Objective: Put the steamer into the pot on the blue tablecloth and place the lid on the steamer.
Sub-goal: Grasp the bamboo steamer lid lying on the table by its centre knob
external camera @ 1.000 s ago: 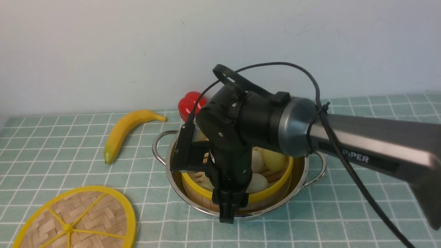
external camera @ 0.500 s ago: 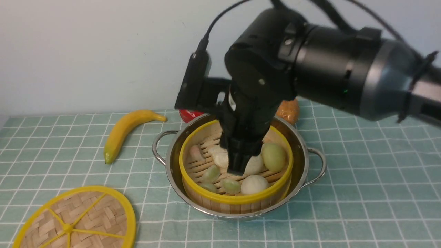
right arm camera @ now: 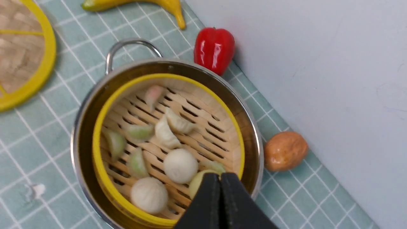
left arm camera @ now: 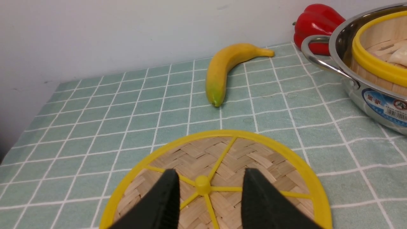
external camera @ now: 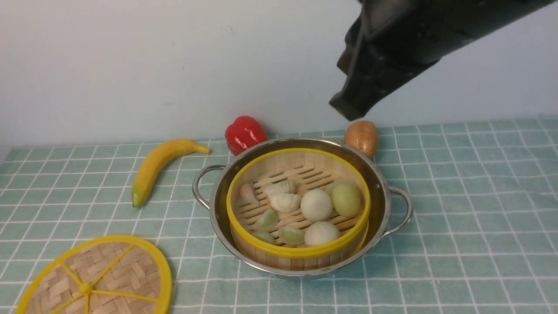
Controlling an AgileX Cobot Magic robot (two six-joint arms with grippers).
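Observation:
The steamer (external camera: 297,250), with toy dumplings and buns, sits inside the shiny pot (external camera: 379,183) on the blue tablecloth (external camera: 471,218). The lid (external camera: 104,270) lies flat on the cloth at front left. My right gripper (external camera: 348,111) hangs high above the pot's far right side. In the right wrist view it (right arm camera: 220,174) is shut and empty over the steamer (right arm camera: 98,165). My left gripper (left arm camera: 210,171) is open well above the table and short of the lid (left arm camera: 254,152), pointing out over it. It does not show in the front view.
A banana (external camera: 157,165) lies left of the pot. A red pepper (external camera: 244,133) and a brown potato-like toy (external camera: 362,137) sit behind the pot by the wall. The pot's loop handles (external camera: 403,196) stick out on both sides.
My right gripper has lifted out of the steamer and moved up and to the right. The steamer stays in the pot. The lid has not moved.

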